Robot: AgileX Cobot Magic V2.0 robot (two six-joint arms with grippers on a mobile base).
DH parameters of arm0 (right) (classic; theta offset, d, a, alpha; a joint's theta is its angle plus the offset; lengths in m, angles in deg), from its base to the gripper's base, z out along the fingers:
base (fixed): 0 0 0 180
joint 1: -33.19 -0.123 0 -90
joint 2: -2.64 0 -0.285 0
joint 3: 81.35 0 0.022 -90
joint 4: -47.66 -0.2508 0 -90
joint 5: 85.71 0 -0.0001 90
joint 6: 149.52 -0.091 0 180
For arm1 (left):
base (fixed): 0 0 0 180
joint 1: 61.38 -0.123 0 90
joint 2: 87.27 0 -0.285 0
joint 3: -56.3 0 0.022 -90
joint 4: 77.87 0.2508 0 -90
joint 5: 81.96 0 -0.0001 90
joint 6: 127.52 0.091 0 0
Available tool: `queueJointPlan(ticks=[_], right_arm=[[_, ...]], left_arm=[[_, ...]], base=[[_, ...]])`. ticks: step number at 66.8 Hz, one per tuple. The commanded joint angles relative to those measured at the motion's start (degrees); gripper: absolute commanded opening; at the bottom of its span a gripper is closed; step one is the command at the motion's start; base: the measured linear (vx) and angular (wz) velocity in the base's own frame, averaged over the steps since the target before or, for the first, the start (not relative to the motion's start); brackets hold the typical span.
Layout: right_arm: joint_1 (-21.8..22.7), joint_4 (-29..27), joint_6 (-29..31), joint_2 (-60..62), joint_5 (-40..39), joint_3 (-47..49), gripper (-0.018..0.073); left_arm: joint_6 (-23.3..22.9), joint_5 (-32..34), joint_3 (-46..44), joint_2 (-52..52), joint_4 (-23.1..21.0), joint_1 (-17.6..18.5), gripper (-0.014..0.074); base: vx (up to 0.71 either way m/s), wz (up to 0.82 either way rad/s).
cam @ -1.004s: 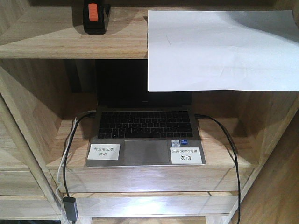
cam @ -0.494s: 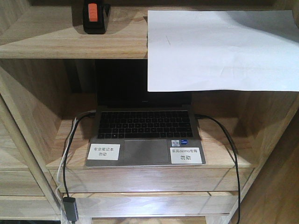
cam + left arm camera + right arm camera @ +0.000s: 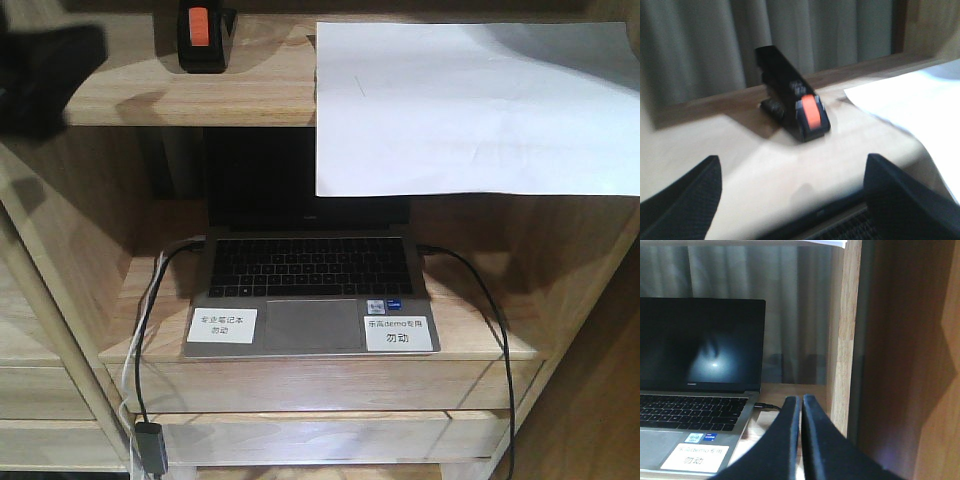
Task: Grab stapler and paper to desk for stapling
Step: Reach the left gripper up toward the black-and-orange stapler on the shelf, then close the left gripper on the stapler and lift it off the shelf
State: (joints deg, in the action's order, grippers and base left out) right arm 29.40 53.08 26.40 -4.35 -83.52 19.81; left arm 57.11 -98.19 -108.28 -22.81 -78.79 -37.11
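From the front camera I have the stapler (image 3: 200,37) at 11 o'clock on the top board of the wooden shelf unit (image 3: 250,90), standing with its orange end towards me. The paper (image 3: 470,105) lies at 1 o'clock on the same board, well apart from the stapler, and its near part hangs over the board's front edge and covers the top of the bay below. In that bay, at the centre, an open laptop (image 3: 310,290) sits with two white labels on its palm rest and a black cable (image 3: 480,300) running off at 3 o'clock. A dark blurred shape (image 3: 45,70) fills the 10 o'clock corner; I cannot tell what part of the rig it is.

On my left wrist view the left gripper (image 3: 792,167) is spread wide, its two black fingers (image 3: 687,197) sitting at 7 and 5 o'clock. The stapler (image 3: 792,102) is at 12 o'clock beyond them, untouched, and a corner of the paper (image 3: 910,100) shows at 3 o'clock.

On my right wrist view the right gripper (image 3: 801,401) has its fingers pressed together with nothing between them, low in front of the shelf unit. The laptop (image 3: 700,360) is at 9 o'clock and a wooden upright (image 3: 842,330) at 1 o'clock
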Motion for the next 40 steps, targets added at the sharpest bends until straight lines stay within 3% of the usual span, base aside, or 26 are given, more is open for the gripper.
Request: queueJointPlan(ticks=[1, 14, 24, 40], right_arm=[[0.3, 0.3, 0.1, 0.6, -4.2, -0.2, -0.0009], [0.3, 0.3, 0.1, 0.6, -4.2, -0.2, -0.0009], [0.3, 0.3, 0.1, 0.6, -4.2, -0.2, -0.0009], [0.3, 0.3, 0.1, 0.6, -4.2, -0.2, -0.0009]], left_arm=[[-2.3, 3.1, -6.9, 3.8, -0.4, 0.3, 0.0561], [-4.6, -2.4, -20.2, 13.4, -0.4, 0.3, 0.0584], [-4.6, -9.8, -32.7, 21.4, -0.5, 0.3, 0.0611], [-9.0, -21.6, -50.2, 32.6, -0.4, 0.3, 0.0611]], base=[[0.0, 0.0], [0.0, 0.0], [0.0, 0.0], [0.0, 0.0]])
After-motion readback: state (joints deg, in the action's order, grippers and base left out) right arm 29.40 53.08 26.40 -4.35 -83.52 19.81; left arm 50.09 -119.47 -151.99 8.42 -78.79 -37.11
